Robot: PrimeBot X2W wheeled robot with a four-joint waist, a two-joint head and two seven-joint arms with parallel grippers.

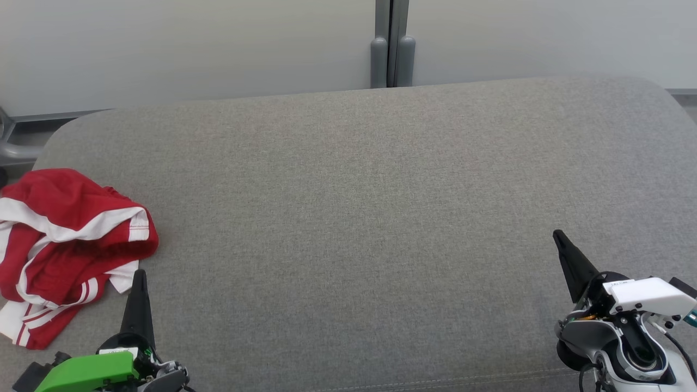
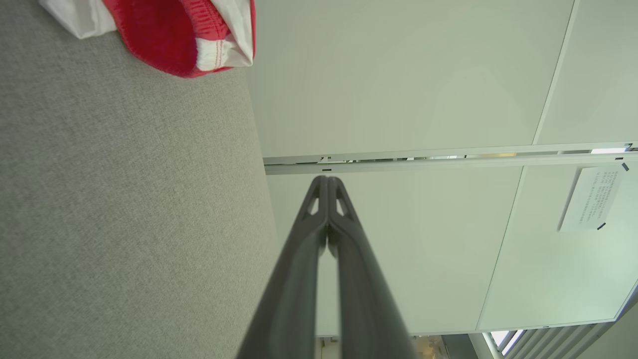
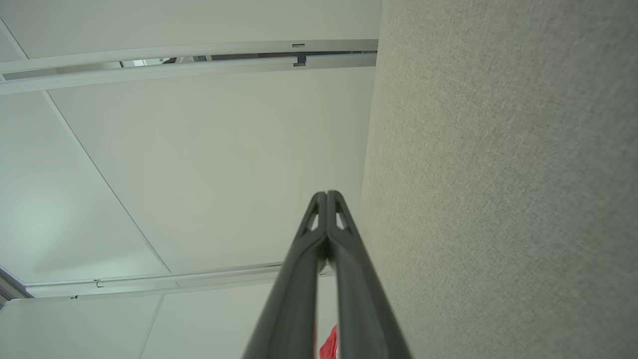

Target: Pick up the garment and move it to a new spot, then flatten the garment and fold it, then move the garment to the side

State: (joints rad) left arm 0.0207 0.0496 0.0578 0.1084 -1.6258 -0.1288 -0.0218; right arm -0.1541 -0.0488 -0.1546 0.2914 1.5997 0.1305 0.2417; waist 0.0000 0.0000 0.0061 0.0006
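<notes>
The garment [image 1: 65, 245] is a crumpled red piece with white stripes, lying at the left edge of the grey cushion [image 1: 359, 207]. My left gripper [image 1: 139, 275] sits just right of the garment's lower corner, shut and empty, its tips a little apart from the cloth. In the left wrist view a bunched red and white part of the garment [image 2: 169, 35] lies at the top left, away from the shut left gripper [image 2: 327, 180]. My right gripper [image 1: 557, 235] is shut and empty at the lower right, far from the garment. The right wrist view shows the shut right gripper [image 3: 326, 194] and a red scrap of the garment [image 3: 329, 345].
A pale wall [image 1: 185, 43] with a grey vertical post [image 1: 392, 49] rises behind the cushion. A grey metal rail [image 1: 11, 141] stands at the far left. The cushion's wide grey middle lies between my two grippers.
</notes>
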